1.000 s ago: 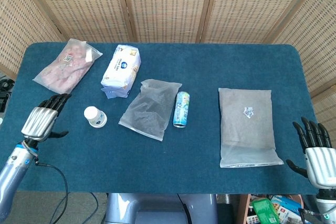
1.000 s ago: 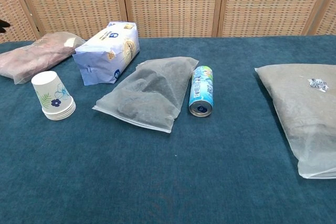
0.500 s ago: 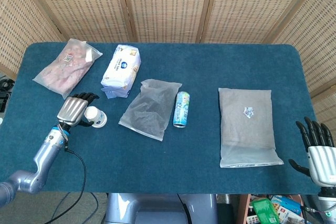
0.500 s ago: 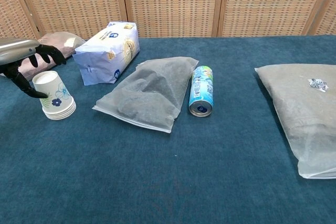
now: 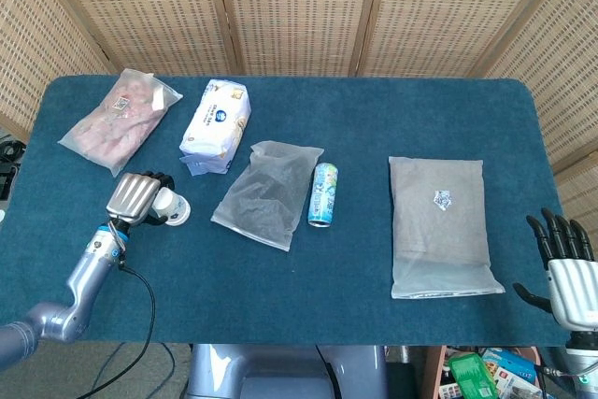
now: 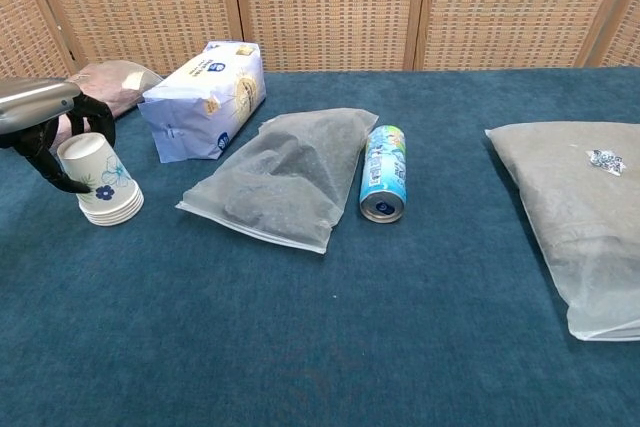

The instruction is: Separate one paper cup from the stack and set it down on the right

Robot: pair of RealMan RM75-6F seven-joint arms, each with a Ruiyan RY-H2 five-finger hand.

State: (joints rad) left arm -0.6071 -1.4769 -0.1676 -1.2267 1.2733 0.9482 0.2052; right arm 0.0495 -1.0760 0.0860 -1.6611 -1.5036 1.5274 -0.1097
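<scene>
A stack of white paper cups (image 6: pixel 103 187) with a flower print stands upside down at the table's left; in the head view the cup stack (image 5: pixel 176 209) shows from above. My left hand (image 6: pixel 45 119) reaches over it from the left, and its fingers (image 6: pixel 93 112) and thumb wrap the top cup, which leans slightly left. From above, the left hand (image 5: pixel 138 197) covers the stack's left side. My right hand (image 5: pixel 566 266) hangs open off the table's front right corner, fingers spread, holding nothing. It is outside the chest view.
Behind the cups lie a pink bag (image 5: pixel 120 120) and a tissue pack (image 5: pixel 216 124). A grey translucent bag (image 5: pixel 268 192) and a lying can (image 5: pixel 323 194) sit mid-table. A large grey pouch (image 5: pixel 439 227) fills the right side, bare blue table (image 5: pixel 355 287) in front.
My left hand swept in from the table's left edge to the cup stack and closed around the top cup, which now tilts left. The right hand sank slightly.
</scene>
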